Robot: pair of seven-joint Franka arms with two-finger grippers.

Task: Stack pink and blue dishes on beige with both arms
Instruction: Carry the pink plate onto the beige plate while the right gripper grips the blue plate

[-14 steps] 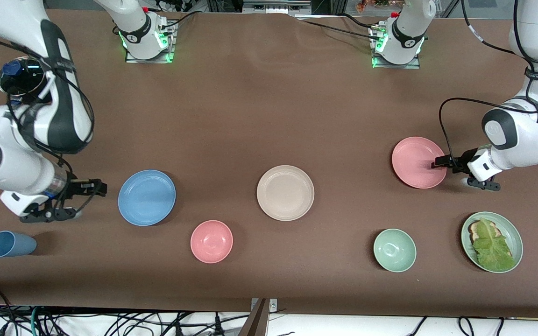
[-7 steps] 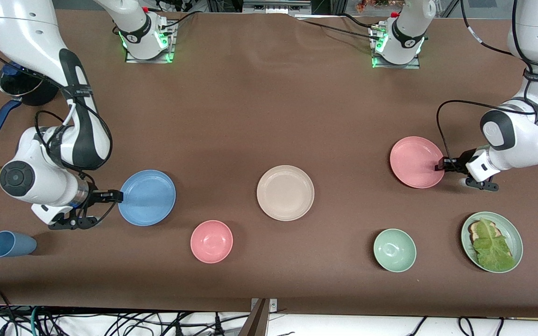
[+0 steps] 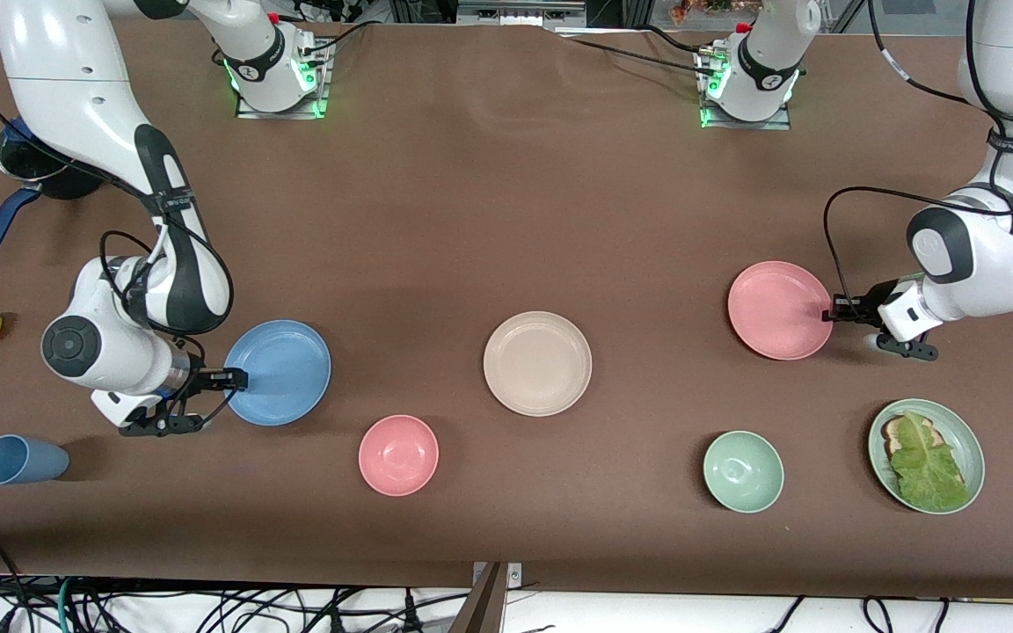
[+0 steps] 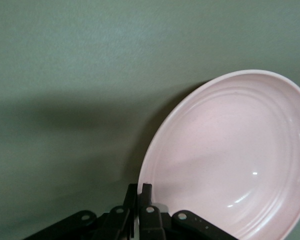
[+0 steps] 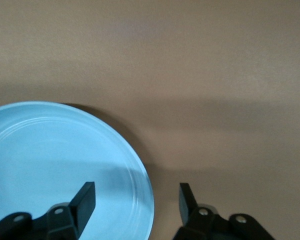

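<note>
A: What is seen lowest in the frame, nearest the front camera?

B: A blue cup (image 3: 21, 460) is lying on the desk (image 3: 506, 193) at the right arm's end. A pink bowl (image 3: 398, 454), a green bowl (image 3: 743, 471) and a green plate (image 3: 880, 466) with lettuce (image 3: 927, 466) are set along the same strip.

A: And the plates of the task?

B: They are found one row higher. The beige plate (image 3: 537, 363) is placed at the centre of the frame, well apart from the other two. The blue plate (image 3: 282, 369) is seen toward the right arm's end. The pink plate (image 3: 775, 309) is seen toward the left arm's end and slightly higher in the frame.

A: How are the grippers set?

B: The right gripper (image 3: 238, 380) is held wide at the blue plate's edge. One finger (image 5: 85, 197) is seen over the plate and the other outside its rim. The left gripper (image 3: 830, 313) is clamped on the pink plate's rim, and its fingers (image 4: 145, 192) are pressed together there.
</note>
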